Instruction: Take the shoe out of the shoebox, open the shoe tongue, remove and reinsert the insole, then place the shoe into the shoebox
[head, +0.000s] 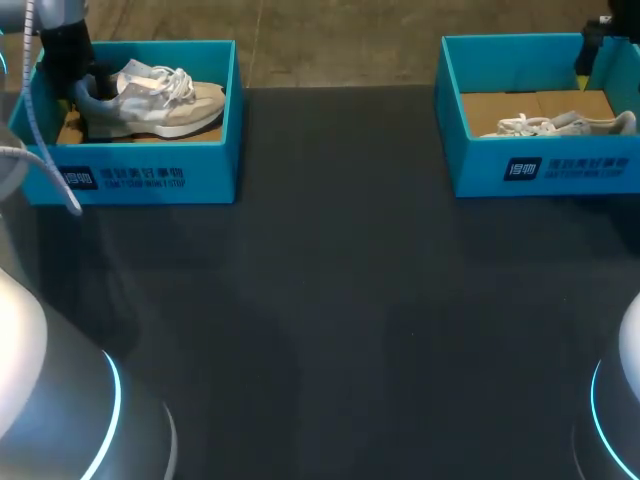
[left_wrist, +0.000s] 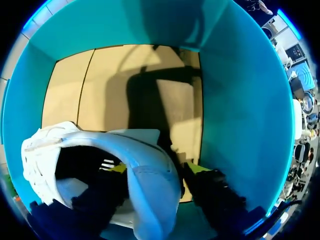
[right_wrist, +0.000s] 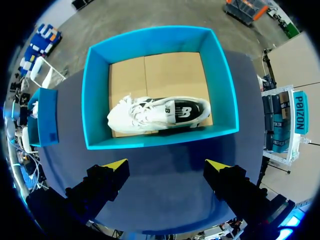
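On the dark table (head: 330, 300), the left hand (left_wrist: 157, 172) is gripping the heel of the white-and-grey sneaker (head: 155, 100) inside its teal cardboard shoebox (head: 140, 175), while the right hand (right_wrist: 165, 167) is hovering open above another boxed white sneaker (right_wrist: 157, 114).

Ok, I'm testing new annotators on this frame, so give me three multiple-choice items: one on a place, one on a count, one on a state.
1. Where is the left end effector?
A) in the left shoebox, at the heel of the shoe
B) out in the open between the boxes
C) off to one side, holding nothing
2. How many shoeboxes stand on the table?
A) one
B) two
C) three
3. What state is the right end effector in?
A) shut on a shoe
B) shut on a box wall
C) open and empty

1 A: teal walls surround it. 2 B: the left one plus the right shoebox. 3 C: it hovers spread wide, above that box.
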